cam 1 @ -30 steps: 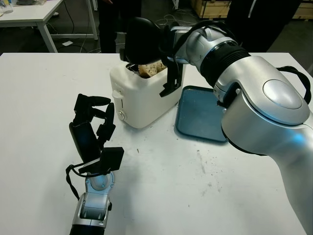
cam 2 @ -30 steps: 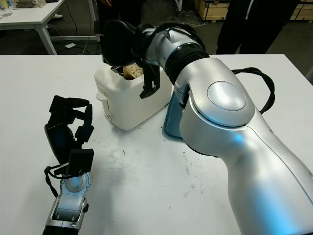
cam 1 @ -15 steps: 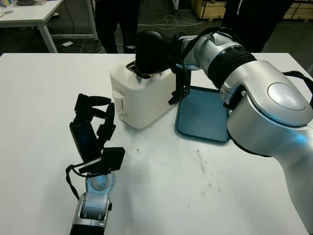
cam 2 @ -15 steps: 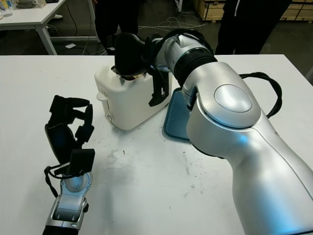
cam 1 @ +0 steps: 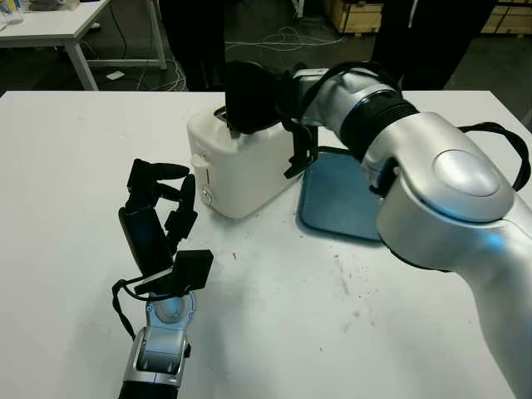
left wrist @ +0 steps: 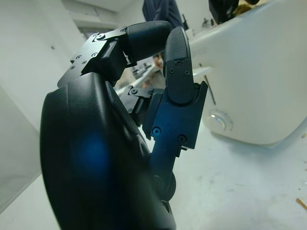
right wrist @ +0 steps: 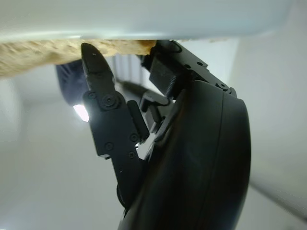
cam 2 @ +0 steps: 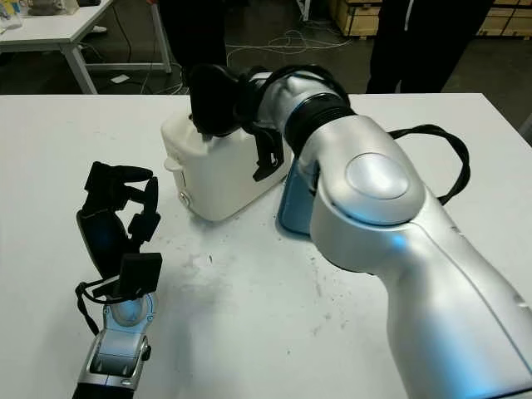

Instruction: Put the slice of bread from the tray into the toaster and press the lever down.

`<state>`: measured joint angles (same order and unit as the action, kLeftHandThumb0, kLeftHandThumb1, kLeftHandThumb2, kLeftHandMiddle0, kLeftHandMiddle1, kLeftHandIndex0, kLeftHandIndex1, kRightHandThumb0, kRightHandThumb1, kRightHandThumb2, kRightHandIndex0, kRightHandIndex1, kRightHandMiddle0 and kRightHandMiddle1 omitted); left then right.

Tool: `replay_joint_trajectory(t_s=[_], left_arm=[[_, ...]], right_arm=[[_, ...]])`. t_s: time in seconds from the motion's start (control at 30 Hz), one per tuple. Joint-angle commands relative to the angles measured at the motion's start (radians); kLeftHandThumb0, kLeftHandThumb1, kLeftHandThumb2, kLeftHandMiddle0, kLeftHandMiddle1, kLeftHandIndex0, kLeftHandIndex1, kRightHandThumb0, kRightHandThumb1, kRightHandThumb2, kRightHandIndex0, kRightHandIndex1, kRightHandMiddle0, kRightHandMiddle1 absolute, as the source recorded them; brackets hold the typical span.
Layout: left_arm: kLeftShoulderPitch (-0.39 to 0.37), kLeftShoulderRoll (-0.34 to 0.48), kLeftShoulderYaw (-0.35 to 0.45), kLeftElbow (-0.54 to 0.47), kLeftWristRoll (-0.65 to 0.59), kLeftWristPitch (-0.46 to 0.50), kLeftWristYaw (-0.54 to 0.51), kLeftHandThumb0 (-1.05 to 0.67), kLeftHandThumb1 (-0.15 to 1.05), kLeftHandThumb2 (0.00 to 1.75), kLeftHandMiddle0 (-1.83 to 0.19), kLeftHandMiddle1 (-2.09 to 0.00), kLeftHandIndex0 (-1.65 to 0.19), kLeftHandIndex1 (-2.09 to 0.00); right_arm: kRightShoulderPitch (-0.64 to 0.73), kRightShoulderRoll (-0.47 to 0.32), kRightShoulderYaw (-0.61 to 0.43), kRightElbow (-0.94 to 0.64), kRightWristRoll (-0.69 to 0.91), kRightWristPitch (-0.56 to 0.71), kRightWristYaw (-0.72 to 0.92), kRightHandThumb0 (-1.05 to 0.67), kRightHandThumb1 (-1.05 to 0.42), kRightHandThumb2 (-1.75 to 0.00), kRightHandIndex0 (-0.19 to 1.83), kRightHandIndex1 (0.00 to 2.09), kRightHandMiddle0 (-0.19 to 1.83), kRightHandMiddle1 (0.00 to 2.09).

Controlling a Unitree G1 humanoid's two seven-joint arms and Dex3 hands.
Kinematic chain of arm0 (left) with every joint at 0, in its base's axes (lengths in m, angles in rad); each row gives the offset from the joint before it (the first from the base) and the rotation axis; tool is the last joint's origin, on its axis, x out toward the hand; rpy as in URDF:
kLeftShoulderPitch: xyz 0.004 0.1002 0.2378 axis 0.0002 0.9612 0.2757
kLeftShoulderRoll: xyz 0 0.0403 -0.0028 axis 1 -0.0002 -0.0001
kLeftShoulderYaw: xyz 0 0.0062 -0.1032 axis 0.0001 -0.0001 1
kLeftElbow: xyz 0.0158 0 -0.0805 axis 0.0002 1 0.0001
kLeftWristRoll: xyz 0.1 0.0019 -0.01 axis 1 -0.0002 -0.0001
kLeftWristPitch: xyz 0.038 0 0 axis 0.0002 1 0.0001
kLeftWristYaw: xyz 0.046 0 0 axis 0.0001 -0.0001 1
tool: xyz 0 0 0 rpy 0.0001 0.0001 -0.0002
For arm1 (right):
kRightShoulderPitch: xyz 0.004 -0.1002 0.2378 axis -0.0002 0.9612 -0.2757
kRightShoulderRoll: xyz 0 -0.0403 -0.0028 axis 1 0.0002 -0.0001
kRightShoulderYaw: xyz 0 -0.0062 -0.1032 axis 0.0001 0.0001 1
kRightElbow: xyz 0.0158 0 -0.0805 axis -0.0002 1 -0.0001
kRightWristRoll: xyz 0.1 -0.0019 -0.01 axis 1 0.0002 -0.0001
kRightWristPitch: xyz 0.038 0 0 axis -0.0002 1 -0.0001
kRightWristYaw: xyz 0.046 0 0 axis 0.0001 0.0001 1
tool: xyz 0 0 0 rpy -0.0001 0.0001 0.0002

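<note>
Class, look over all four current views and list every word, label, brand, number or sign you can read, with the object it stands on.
None can be read.
The white toaster carries no visible lettering; the round knob on its end shows no legible mark.
The blue tray is plain.
The left robot hand and the right robot hand bear no markings.

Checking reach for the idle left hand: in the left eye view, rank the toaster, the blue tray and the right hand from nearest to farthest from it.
1. Toaster, just beyond the left hand.
2. Right hand, atop the toaster.
3. Blue tray, behind the toaster's far side.
</note>
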<state>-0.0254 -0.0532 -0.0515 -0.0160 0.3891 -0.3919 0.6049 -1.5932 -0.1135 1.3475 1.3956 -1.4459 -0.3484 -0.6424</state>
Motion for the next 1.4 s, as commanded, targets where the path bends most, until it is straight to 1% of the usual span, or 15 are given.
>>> replay_joint_trajectory(t_s=[0.0,0.07,0.17,0.27,0.37,0.43,0.53,0.57,0.6,0.63,0.67,0.73,0.9,1.0,1.37], left_arm=[[0.006,-0.044,-0.006,-0.01,-0.001,0.002,0.005,-0.49,0.92,0.35,-0.65,-1.74,-0.47,-1.46],[0.006,-0.04,-0.005,-0.009,-0.006,-0.001,0.002,-0.49,0.92,0.34,-0.65,-1.74,-0.47,-1.46],[0.006,-0.037,-0.005,-0.004,-0.007,-0.008,0.001,-0.49,0.92,0.35,-0.64,-1.74,-0.47,-1.46],[0.006,-0.036,-0.006,-0.004,-0.006,-0.004,-0.001,-0.49,0.92,0.35,-0.65,-1.73,-0.47,-1.45],[0.007,-0.037,-0.008,-0.003,-0.005,0.0,-0.003,-0.49,0.92,0.35,-0.65,-1.72,-0.48,-1.45],[0.007,-0.038,-0.009,-0.003,-0.012,-0.003,-0.008,-0.49,0.92,0.35,-0.64,-1.72,-0.47,-1.44],[0.008,-0.036,-0.009,0.003,-0.017,-0.009,-0.011,-0.48,0.92,0.35,-0.64,-1.71,-0.47,-1.44],[0.008,-0.036,-0.009,0.004,-0.018,-0.01,-0.012,-0.49,0.92,0.35,-0.64,-1.71,-0.47,-1.44],[0.008,-0.037,-0.009,0.004,-0.02,-0.01,-0.013,-0.49,0.92,0.35,-0.64,-1.71,-0.47,-1.44],[0.008,-0.038,-0.009,0.005,-0.022,-0.011,-0.014,-0.48,0.92,0.35,-0.64,-1.71,-0.47,-1.44],[0.008,-0.038,-0.009,0.006,-0.026,-0.014,-0.016,-0.48,0.92,0.35,-0.64,-1.71,-0.47,-1.44],[0.008,-0.036,-0.009,0.009,-0.023,-0.013,-0.013,-0.48,0.92,0.34,-0.63,-1.71,-0.47,-1.44],[0.007,-0.032,-0.01,0.013,-0.007,-0.008,-0.008,-0.48,0.92,0.35,-0.64,-1.71,-0.47,-1.44],[0.009,-0.036,-0.012,0.008,-0.012,-0.001,-0.013,-0.48,0.92,0.35,-0.64,-1.71,-0.47,-1.44],[0.007,-0.039,-0.015,0.007,-0.013,-0.006,-0.008,-0.48,0.92,0.34,-0.63,-1.73,-0.47,-1.45]], right_arm=[[0.024,0.006,0.014,0.009,-0.015,-0.024,0.0,-0.65,-0.92,-0.49,1.14,1.74,0.83,1.69],[0.016,0.0,0.011,0.01,-0.014,-0.016,-0.006,-0.64,-0.92,-0.56,1.13,1.74,0.8,1.73],[0.007,-0.014,-0.002,0.009,-0.005,0.004,-0.039,-0.63,-0.92,-0.54,1.13,1.75,0.76,1.74],[-0.005,-0.033,-0.031,0.01,0.016,0.015,-0.069,-0.63,-0.92,-0.47,1.16,1.75,0.8,1.75],[-0.026,-0.056,-0.077,0.011,0.049,0.012,-0.065,-0.6,-0.92,-0.47,1.16,1.75,0.8,1.75],[-0.039,-0.071,-0.096,0.01,0.057,0.021,-0.076,-0.61,-0.92,-0.44,1.16,1.75,0.77,1.75],[-0.054,-0.094,-0.129,0.008,0.072,0.029,-0.1,-0.63,-0.92,-0.46,1.15,1.75,0.75,1.75],[-0.057,-0.102,-0.146,0.008,0.084,0.021,-0.103,-0.64,-0.92,-0.41,1.15,1.75,0.76,1.75],[-0.059,-0.108,-0.158,0.008,0.093,0.016,-0.103,-0.63,-0.92,-0.31,1.15,1.75,0.73,1.65],[-0.06,-0.113,-0.17,0.008,0.1,0.015,-0.102,-0.63,-0.92,-0.27,1.15,1.75,0.72,1.63],[-0.061,-0.119,-0.184,0.008,0.11,0.012,-0.098,-0.63,-0.92,-0.27,1.16,1.75,0.71,1.68],[-0.063,-0.128,-0.208,0.008,0.128,0.011,-0.083,-0.62,-0.92,-0.35,1.17,1.75,0.74,1.73],[-0.069,-0.142,-0.256,0.006,0.164,-0.007,-0.036,-0.62,-0.92,-0.38,1.14,1.75,0.76,1.74],[-0.072,-0.148,-0.272,0.004,0.17,-0.002,-0.019,-0.62,-0.92,-0.43,1.12,1.75,0.76,1.75],[-0.052,-0.15,-0.344,0.001,0.208,-0.015,-0.013,-0.59,-0.92,-0.32,1.14,1.75,0.77,1.75]])
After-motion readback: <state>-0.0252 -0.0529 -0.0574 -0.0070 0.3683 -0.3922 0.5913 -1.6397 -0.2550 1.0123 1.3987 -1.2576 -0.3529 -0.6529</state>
